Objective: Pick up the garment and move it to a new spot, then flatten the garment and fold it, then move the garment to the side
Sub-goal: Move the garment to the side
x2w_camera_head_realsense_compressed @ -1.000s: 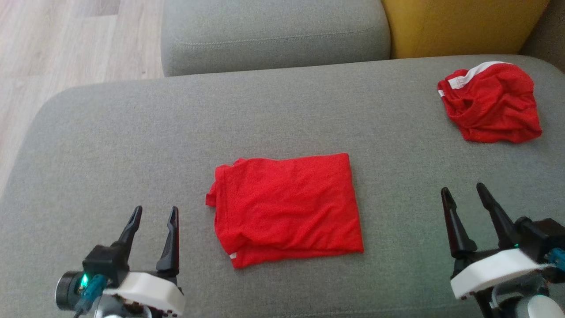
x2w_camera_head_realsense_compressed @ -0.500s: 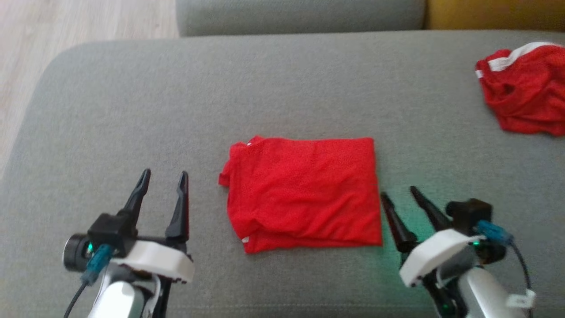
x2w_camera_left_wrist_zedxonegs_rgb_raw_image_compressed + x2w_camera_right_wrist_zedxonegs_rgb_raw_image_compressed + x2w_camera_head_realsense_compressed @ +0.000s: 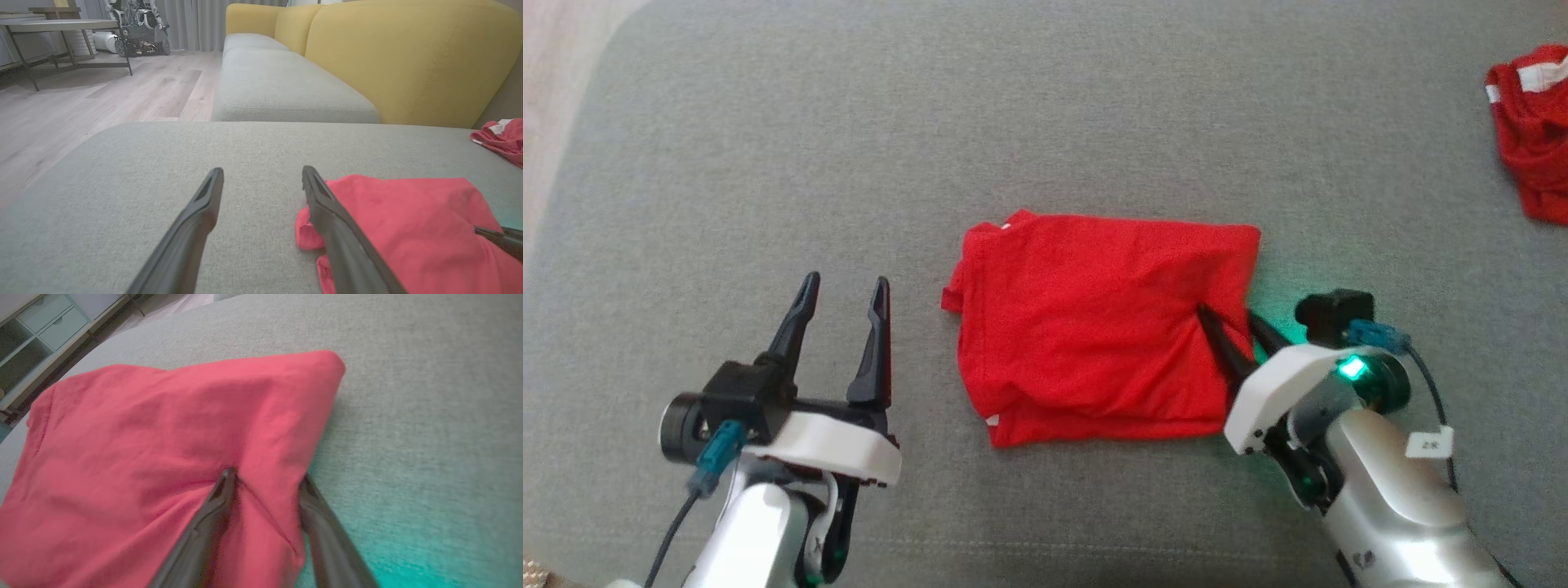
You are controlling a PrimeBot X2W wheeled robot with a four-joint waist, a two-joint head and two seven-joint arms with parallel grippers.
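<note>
1. Folded into a neat rectangle, the garment [image 3: 1094,327], red, flat near the middle of the cushion [image 3: 849,122], somewhat toward its front edge. Folding apparently done, so probably only the move aside left.
2. At the garment's right edge, the right gripper [image 3: 1227,314], angled in low: one finger pressing on top of the cloth, the other at the very edge, down by the cushion. Set so, likely, to catch all layers at once and keep the fold together.
3. Jaws narrowed, with a ridge of cloth bunched between them; cannot tell whether already pinched firm.
4. Over bare cushion just beside the garment's left edge, the left gripper [image 3: 845,280], wide and holding nothing, fingers pointing toward the back edge. Probably waiting there to take that edge or steady the stack.
5. Well apart at the cushion's far right edge, a second garment [image 3: 1531,139], red with white trim, crumpled. Worth steering clear of when choosing the spot aside.
6. Likely risk: a one-sided pull on thin, limp cloth, dragging the upper layers and opening the fold. Seems to call for a low, slow lift.
</note>
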